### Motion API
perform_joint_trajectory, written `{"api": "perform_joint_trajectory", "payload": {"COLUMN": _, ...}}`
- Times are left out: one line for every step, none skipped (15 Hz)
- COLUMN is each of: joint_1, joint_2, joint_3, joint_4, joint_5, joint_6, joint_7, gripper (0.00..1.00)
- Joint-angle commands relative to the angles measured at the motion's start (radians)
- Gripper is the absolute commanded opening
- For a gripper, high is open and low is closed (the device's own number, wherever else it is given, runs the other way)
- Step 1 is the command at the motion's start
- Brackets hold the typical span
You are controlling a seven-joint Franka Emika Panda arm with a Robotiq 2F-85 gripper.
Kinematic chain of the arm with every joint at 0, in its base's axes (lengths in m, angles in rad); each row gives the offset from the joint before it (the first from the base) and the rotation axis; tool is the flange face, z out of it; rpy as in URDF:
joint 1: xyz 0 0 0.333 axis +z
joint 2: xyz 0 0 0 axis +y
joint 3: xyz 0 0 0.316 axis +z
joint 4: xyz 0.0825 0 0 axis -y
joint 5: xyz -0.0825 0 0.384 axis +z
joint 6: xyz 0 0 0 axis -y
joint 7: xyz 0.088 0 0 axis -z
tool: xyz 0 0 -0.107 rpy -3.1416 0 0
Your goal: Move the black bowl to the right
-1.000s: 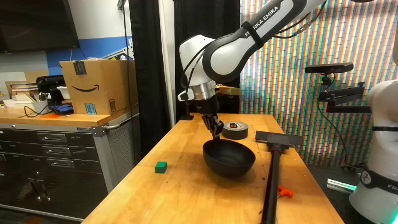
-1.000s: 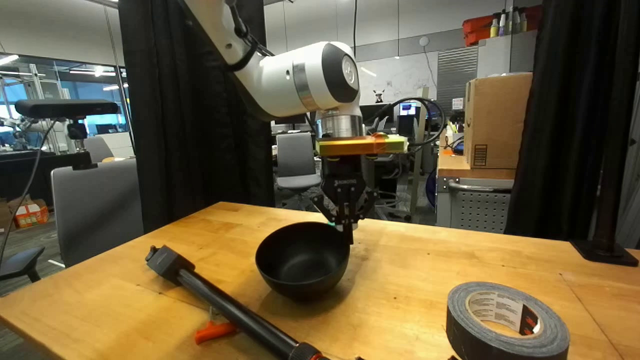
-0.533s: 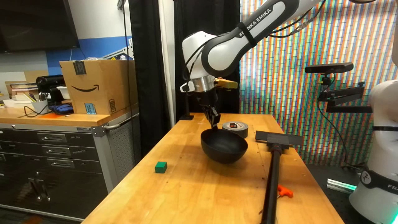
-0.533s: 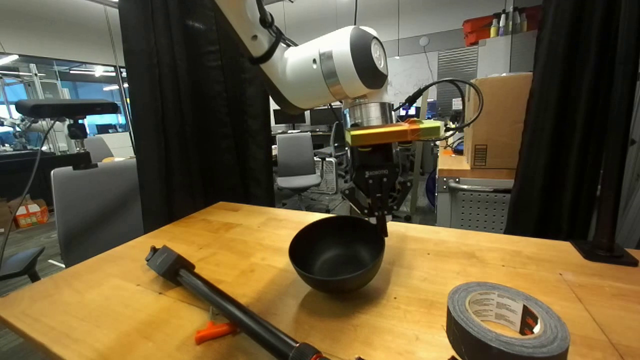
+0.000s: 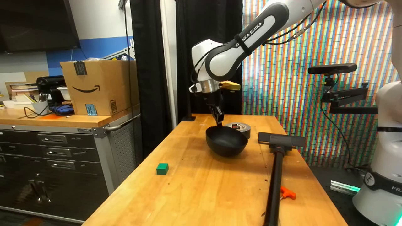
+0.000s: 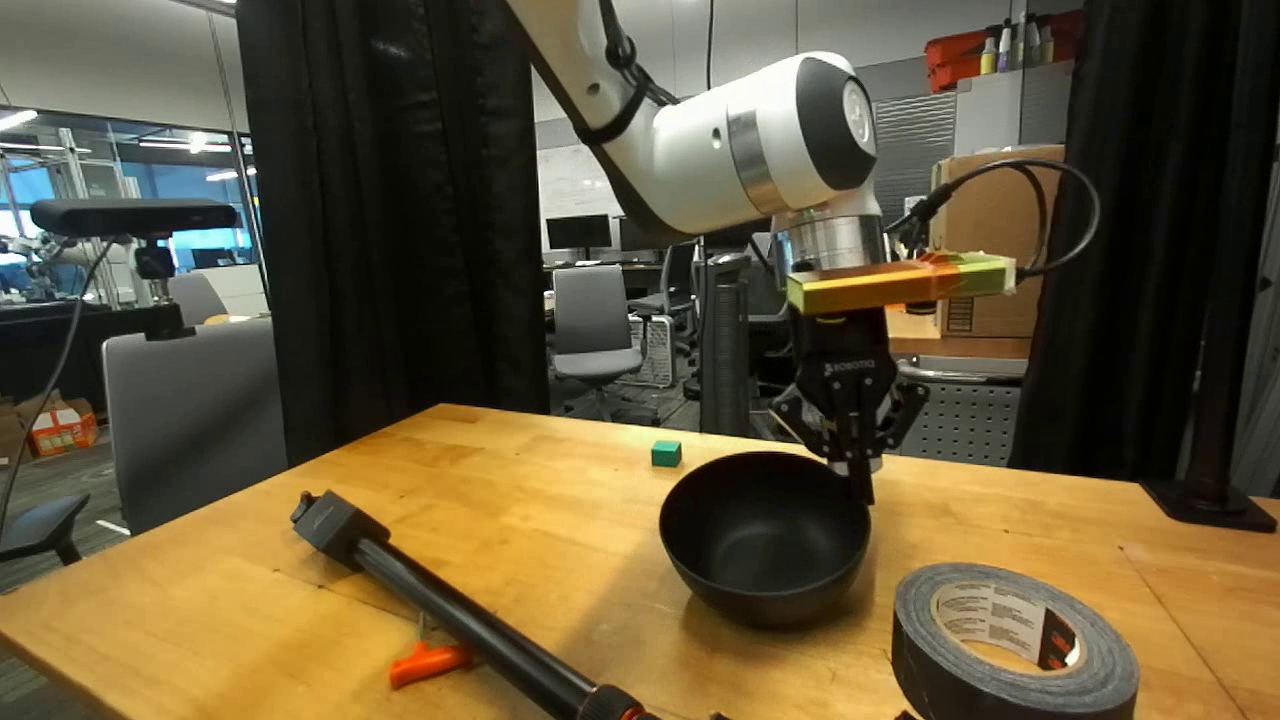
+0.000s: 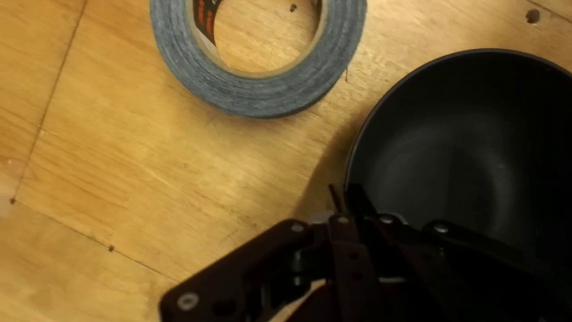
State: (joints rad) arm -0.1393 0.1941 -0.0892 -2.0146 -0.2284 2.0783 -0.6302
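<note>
Your black bowl [image 5: 224,142] is toward the short edge of the counter [image 5: 201,191] by the black curtain [image 5: 216,18], roughly midway between the long edges. Deep, round, matte, thin smooth rim; in an exterior view it leans, rim higher at the gripped side. Whether its base meets the wood, you can't tell. Look into it from the wrist view: dark floor, faint pale ring of sheen.

You have the pincer [image 7: 345,194] drawn together on that rim, one finger inside the wall, one outside, the bowl's edge pinched between.

Just beside, apart by a strip of wood, nearer the same short edge: tape roll [image 7: 263,96]. Grey woven-looking windings, pale card core, label printed black and orange; inside its ring you see counter grain.

Toward the long edge facing the workbench [image 5: 88,121]: a green block [image 5: 162,169], flat-faced, crisp corners. Where that edge meets the curtain's short edge, a black stand [image 6: 1207,510] on a flat square foot.

Along the opposite long edge, a black pole [image 6: 490,630], round tube, blocky end. An orange handle [image 6: 430,663] with a thin metal shank lies by it, between pole and edge.

Off the counter, on the workbench: cardboard box [image 5: 97,81], brown, printed with a curved arrow, pale crinkled stuff [image 5: 94,59] showing above its top; white cup [image 5: 40,107] holding pens [image 5: 32,98]. Counter itself: pale honey wood, plank seams, small dark pits.
</note>
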Motion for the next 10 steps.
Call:
{"api": "perform_joint_trajectory", "payload": {"joint_1": -0.033, "joint_2": 0.055, "joint_3": -0.018, "joint_4": 0.061, "joint_5": -0.007, "joint_6": 0.023, "joint_7": -0.034, "gripper": 0.01}}
{"api": "perform_joint_trajectory", "payload": {"joint_1": -0.041, "joint_2": 0.065, "joint_3": -0.021, "joint_4": 0.07, "joint_5": -0.007, "joint_6": 0.022, "joint_7": -0.038, "gripper": 0.01}}
{"api": "perform_joint_trajectory", "payload": {"joint_1": -0.047, "joint_2": 0.071, "joint_3": -0.022, "joint_4": 0.077, "joint_5": -0.007, "joint_6": 0.021, "joint_7": -0.04, "gripper": 0.01}}
{"api": "perform_joint_trajectory", "payload": {"joint_1": -0.052, "joint_2": 0.077, "joint_3": -0.024, "joint_4": 0.083, "joint_5": -0.008, "joint_6": 0.021, "joint_7": -0.04, "gripper": 0.01}}
{"api": "perform_joint_trajectory", "payload": {"joint_1": -0.055, "joint_2": 0.079, "joint_3": -0.023, "joint_4": 0.085, "joint_5": -0.006, "joint_6": 0.02, "joint_7": -0.04, "gripper": 0.01}}
{"api": "perform_joint_trajectory", "payload": {"joint_1": -0.057, "joint_2": 0.081, "joint_3": -0.022, "joint_4": 0.087, "joint_5": -0.004, "joint_6": 0.02, "joint_7": -0.04, "gripper": 0.01}}
{"api": "perform_joint_trajectory", "payload": {"joint_1": -0.058, "joint_2": 0.081, "joint_3": -0.022, "joint_4": 0.086, "joint_5": -0.003, "joint_6": 0.02, "joint_7": -0.04, "gripper": 0.01}}
{"api": "perform_joint_trajectory", "payload": {"joint_1": -0.057, "joint_2": 0.082, "joint_3": -0.021, "joint_4": 0.086, "joint_5": -0.004, "joint_6": 0.019, "joint_7": -0.039, "gripper": 0.01}}
{"api": "perform_joint_trajectory", "payload": {"joint_1": -0.056, "joint_2": 0.081, "joint_3": -0.021, "joint_4": 0.085, "joint_5": -0.005, "joint_6": 0.016, "joint_7": -0.037, "gripper": 0.29}}
{"api": "perform_joint_trajectory", "payload": {"joint_1": -0.056, "joint_2": 0.081, "joint_3": -0.02, "joint_4": 0.085, "joint_5": -0.004, "joint_6": 0.015, "joint_7": -0.037, "gripper": 0.3}}
